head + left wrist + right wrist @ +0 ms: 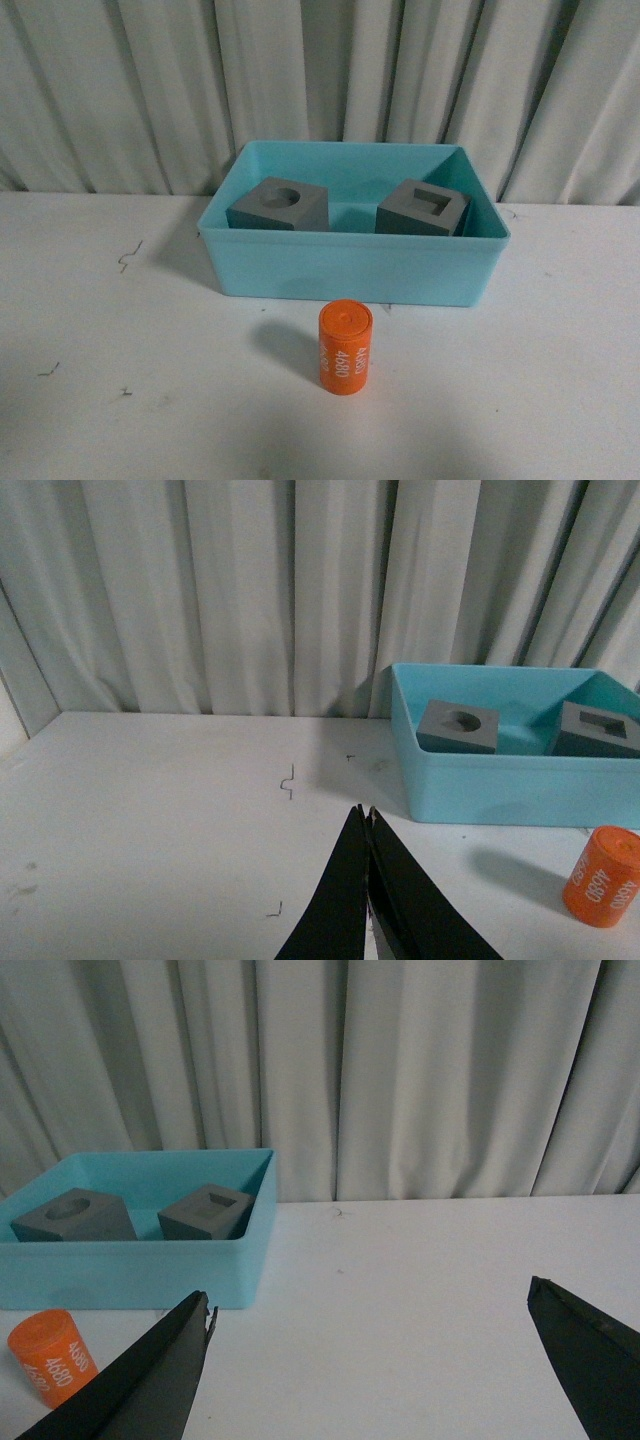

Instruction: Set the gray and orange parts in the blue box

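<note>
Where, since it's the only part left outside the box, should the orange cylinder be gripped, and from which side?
Grip the orange cylinder across its curved wall near mid-height, descending from above. It appears to stand upright, flat end up, apart from the blue box, with room on the table either side for fingers. The right gripper, open, seems readier.

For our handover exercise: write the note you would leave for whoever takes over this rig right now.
Left gripper: shut, holding nothing.
Right gripper: open, holding nothing.
Done: the round-recess cube and the square-recess cube sit in the box.
To do: the cylinder is on the table in front of the box and must go in.
</note>
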